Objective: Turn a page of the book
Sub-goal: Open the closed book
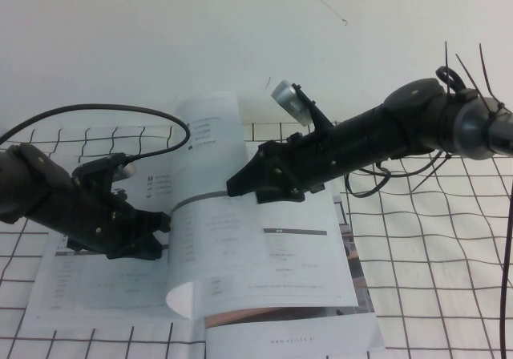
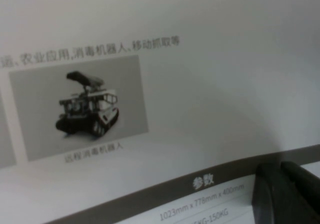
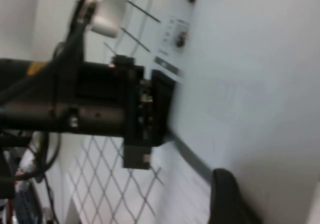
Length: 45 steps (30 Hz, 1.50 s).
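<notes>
The book (image 1: 309,267) lies open on the gridded cloth. The page (image 1: 210,155) stands lifted and curled above the book's middle. My right gripper (image 1: 235,187) is at the page's right face by its grey band. In the right wrist view one finger (image 3: 227,196) lies against the page (image 3: 250,84); the other finger is hidden. My left gripper (image 1: 163,229) is low at the page's left side. In the left wrist view its fingers (image 2: 270,189) sit close together against the page (image 2: 200,94), over the right end of the grey table header, across from a tracked-robot photo (image 2: 87,106).
A plain white sheet (image 1: 296,341) with a brownish strip lies under the book at the front. The white cloth with a black grid (image 1: 433,255) covers the table. A black cable (image 1: 120,109) arcs over the left arm. A white wall stands behind.
</notes>
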Motion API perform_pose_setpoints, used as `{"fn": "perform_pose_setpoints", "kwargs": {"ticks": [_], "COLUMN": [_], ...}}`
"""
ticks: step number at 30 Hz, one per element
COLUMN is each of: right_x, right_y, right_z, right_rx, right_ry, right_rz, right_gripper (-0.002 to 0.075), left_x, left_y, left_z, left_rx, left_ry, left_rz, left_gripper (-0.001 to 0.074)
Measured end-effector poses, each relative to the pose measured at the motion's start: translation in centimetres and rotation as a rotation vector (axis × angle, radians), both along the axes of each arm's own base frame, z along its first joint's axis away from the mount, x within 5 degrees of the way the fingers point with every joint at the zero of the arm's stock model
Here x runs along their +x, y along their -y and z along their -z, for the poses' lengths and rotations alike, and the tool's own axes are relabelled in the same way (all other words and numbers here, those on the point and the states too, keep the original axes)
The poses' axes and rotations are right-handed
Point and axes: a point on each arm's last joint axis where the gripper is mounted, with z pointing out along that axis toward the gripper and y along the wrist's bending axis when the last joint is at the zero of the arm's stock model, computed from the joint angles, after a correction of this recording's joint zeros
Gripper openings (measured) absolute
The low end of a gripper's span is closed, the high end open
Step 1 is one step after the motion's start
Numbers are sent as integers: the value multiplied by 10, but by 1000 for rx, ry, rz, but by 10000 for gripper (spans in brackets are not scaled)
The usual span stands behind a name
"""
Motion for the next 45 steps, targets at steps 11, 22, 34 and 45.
{"fn": "perform_pose_setpoints", "kwargs": {"ticks": [11,22,34,45], "right_x": [-4,-3,-6,-16], "right_y": [-4,-10,-10,-33], "right_z": [-9,-24,-29,-36], "right_rx": [106,278,336,423], "right_ry": [20,9,-1,59], "right_rz": [-58,-32,-63,-86], "right_gripper": [387,387,387,387], "left_x": [1,-3,-31,-67], "left_y": [0,-2,-15,-25], "left_z": [0,-50,-131,-192], "left_rx": [-11,-4,-23,-31], "left_ry": [4,179,384,564], "left_rz": [-17,-40,-40,-52], "left_gripper": [-2,-2,-2,-2]}}
